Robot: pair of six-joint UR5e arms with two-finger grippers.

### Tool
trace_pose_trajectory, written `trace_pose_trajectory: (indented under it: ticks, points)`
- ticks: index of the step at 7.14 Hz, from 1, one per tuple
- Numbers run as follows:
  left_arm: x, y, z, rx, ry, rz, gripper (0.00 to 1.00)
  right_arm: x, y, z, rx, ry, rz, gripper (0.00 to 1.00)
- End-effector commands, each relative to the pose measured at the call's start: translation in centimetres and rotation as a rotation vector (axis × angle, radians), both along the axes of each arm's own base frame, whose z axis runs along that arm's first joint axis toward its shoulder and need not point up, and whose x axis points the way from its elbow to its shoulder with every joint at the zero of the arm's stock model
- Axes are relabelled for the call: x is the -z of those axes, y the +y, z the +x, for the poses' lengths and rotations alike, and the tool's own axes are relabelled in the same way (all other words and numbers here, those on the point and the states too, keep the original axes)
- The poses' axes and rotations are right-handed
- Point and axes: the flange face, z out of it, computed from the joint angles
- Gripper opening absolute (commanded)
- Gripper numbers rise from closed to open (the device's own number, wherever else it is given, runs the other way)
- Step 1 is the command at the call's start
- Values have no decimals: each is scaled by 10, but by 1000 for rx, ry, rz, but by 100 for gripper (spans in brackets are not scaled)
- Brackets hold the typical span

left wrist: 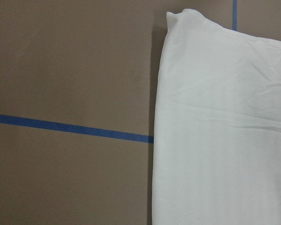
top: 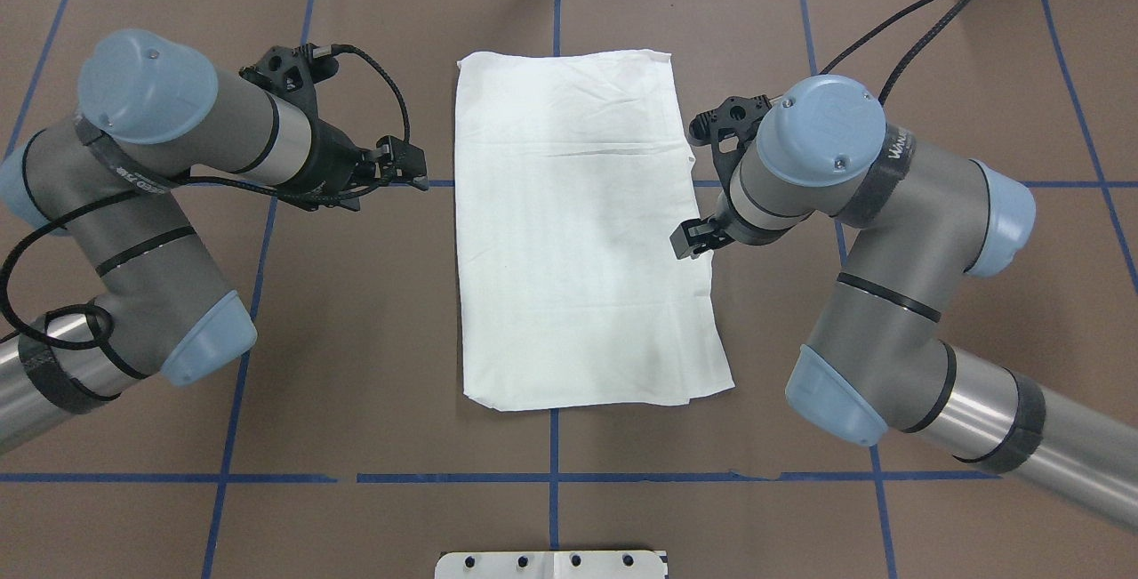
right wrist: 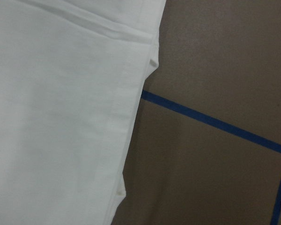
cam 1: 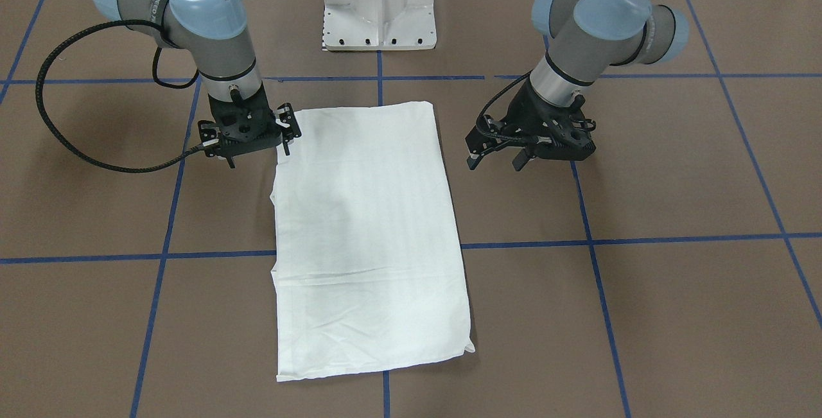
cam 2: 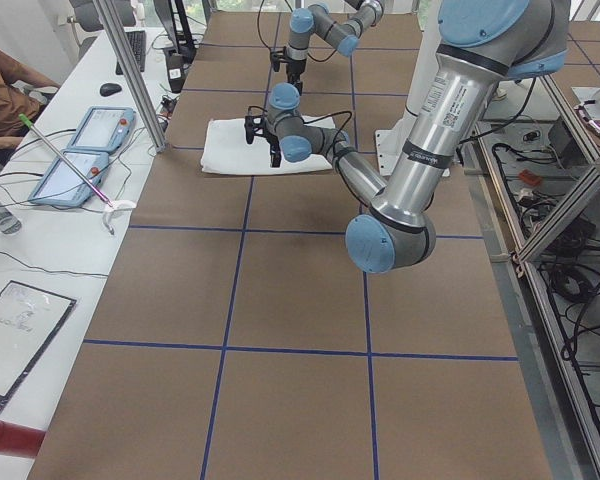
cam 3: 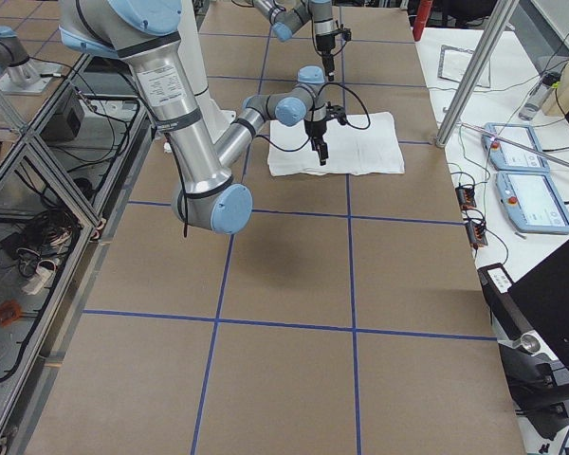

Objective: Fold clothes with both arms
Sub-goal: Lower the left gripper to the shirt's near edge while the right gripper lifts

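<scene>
The clothes are one white shirt (cam 1: 369,238), folded into a long rectangle and lying flat on the brown table with a plain side up. My left gripper (cam 1: 496,161) hovers open just off the shirt's long edge, about halfway along, without touching it. On the opposite long edge my right gripper (cam 1: 258,155) is open, and one fingertip (cam 1: 286,148) hovers well above the shirt's rim. From overhead the shirt (top: 578,232) lies between both arms. Both wrist views show only the shirt's edge (left wrist: 225,131) (right wrist: 61,117) and no fingers.
The white pedestal base (cam 1: 379,7) stands at the robot's side of the table. Blue tape lines (top: 551,446) grid the brown surface. In the exterior left view a person (cam 2: 0,80) sits at a side desk with tablets (cam 2: 80,150).
</scene>
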Motion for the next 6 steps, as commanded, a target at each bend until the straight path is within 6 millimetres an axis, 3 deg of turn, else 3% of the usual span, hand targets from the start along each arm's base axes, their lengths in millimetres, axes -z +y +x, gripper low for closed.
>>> trace_pose_trajectory:
  ticks: [1,3,5,6]
  points:
    - [1,38,34,-24,23,-103,100,20,29,10,-34,-91,-111,99]
    - [19,122,70,-19,33,-254,100,28,37,15,-71,-130,-187,100]
    - [28,178,110,-56,-11,-396,100,33,39,17,-71,-140,-179,100]
    - [29,193,126,-39,-20,-405,99,37,39,17,-69,-165,-165,100]
